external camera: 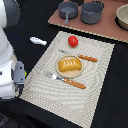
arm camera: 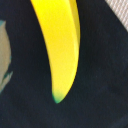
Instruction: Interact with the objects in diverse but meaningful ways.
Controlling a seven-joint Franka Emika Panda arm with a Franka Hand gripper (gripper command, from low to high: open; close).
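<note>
**Clerk:** Four toy items listed. Item one: banana (arm camera: 62, 42), yellow with a green tip, filling the wrist view against dark tabletop, so it lies close under the gripper. Only a bit of it shows in the exterior view.

**Checker:** And the gripper itself?

**Clerk:** Visible in the exterior view. The white arm (external camera: 9, 60) and its grey gripper show, at the exterior view's left edge. Whether the jaws stand apart or together, I cannot tell.

**Checker:** Remaining stock?

**Clerk:** Item two: bread loaf (external camera: 69, 65), golden and scored, on the tan plate (external camera: 70, 73), well away from the arm. Item three: tomato (external camera: 73, 41), red, on the placemat (external camera: 97, 80) beyond the plate. Item four: white piece (external camera: 37, 41), on dark table off the mat. Cutlery flanks the plate: two forks (external camera: 66, 80).

**Checker:** Progress?

**Clerk:** Judged early or mid-task. Loaf sits plated; tomato and white piece lie loose; banana appears just set down.
</note>
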